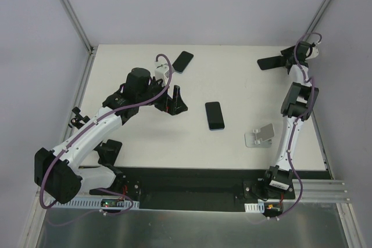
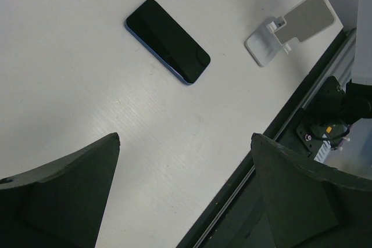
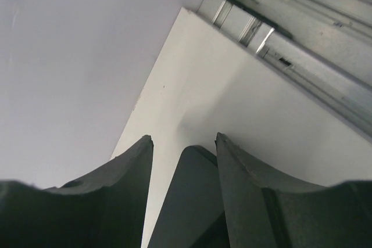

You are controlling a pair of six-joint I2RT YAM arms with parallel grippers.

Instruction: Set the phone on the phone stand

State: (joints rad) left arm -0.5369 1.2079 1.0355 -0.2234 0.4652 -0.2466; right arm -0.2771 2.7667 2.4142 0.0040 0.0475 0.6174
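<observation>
Left gripper (image 2: pixel 186 137) gapes wide, holding nothing, over bare table (image 2: pixel 70 56). Ahead the phone (image 2: pixel 167 40) lies flat, apart from the phone stand (image 2: pixel 290 30) by the table's near edge. Right gripper (image 3: pixel 184 137), at the far right corner, flanks a dark slab (image 3: pixel 189 201); its grip is unclear.

The blue-edged phone (image 1: pixel 214 115) (image 2: pixel 167 41) lies flat on the white tabletop (image 1: pixel 232 74), dark screen up, near the middle; the phone stand (image 1: pixel 260 136) (image 2: pixel 290 29), pale with a tilted silver back plate, sits to its right, nearer the front edge, apart from it.
</observation>
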